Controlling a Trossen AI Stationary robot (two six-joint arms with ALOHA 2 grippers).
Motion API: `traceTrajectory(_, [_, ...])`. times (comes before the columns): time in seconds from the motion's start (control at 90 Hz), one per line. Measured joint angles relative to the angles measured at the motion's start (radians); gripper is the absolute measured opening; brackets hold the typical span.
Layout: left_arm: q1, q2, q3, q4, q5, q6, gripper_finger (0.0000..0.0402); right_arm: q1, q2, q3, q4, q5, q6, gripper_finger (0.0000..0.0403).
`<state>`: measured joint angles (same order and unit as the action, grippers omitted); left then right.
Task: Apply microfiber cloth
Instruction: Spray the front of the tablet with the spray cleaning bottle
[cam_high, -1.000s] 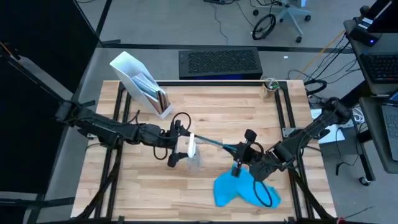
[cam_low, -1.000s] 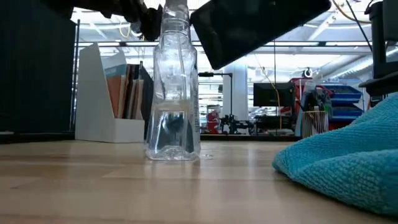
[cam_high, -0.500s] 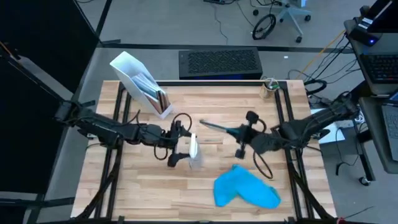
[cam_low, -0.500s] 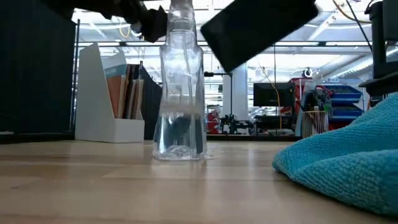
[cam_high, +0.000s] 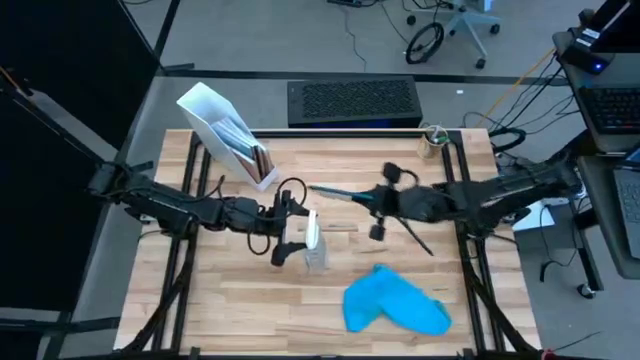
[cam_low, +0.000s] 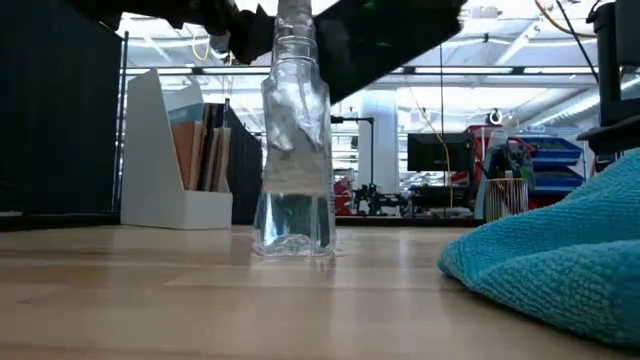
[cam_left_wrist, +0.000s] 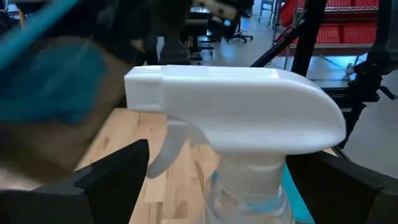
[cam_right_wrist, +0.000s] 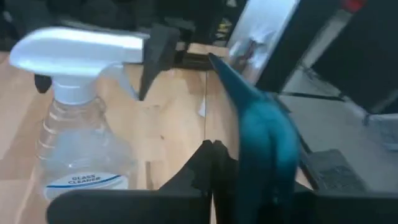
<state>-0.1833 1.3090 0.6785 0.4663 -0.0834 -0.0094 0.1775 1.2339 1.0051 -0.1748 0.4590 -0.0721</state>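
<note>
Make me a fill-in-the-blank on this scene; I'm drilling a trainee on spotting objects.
The microfiber cloth lies on the ____, with neither gripper touching it.
The left gripper is closed on the ____.
The right gripper holds up the thin dark ____.
Missing: table; spray bottle; tablet.

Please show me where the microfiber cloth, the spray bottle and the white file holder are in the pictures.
microfiber cloth (cam_high: 393, 304): high view, middle of the blue fabric.
spray bottle (cam_low: 293, 170): low view, clear body above the liquid.
white file holder (cam_high: 208, 110): high view, its white side wall.
</note>
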Motion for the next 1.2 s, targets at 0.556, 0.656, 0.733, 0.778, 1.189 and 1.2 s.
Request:
traceTrajectory(0.556, [0.001, 0.000, 0.000, -0.002, -0.003, -0.003, 0.0331, -0.041, 0.039, 0.000, 0.099, -0.099, -0.044, 0.0012])
traceTrajectory(0.656, [0.001, 0.000, 0.000, -0.002, -0.003, 0.000, 0.0291, -0.041, 0.039, 0.000, 0.095, -0.100, -0.045, 0.0013])
traceTrajectory(0.733, [0.000, 0.000, 0.000, -0.002, -0.002, 0.009, 0.0262, -0.041, 0.039, 0.000, 0.098, -0.099, -0.045, 0.0013])
traceTrajectory(0.778, [0.000, 0.000, 0.000, -0.001, 0.002, 0.016, 0.0249, -0.041, 0.039, 0.000, 0.097, -0.099, -0.048, 0.0013])
traceTrajectory(1.189, [0.000, -0.003, 0.000, -0.018, -0.046, 0.021, 0.0283, -0.041, 0.039, 0.000, 0.088, -0.093, -0.075, 0.0013])
traceTrajectory(1.2, [0.000, -0.004, 0.000, -0.021, -0.047, 0.021, 0.0286, -0.041, 0.039, 0.000, 0.085, -0.092, -0.075, 0.0013])
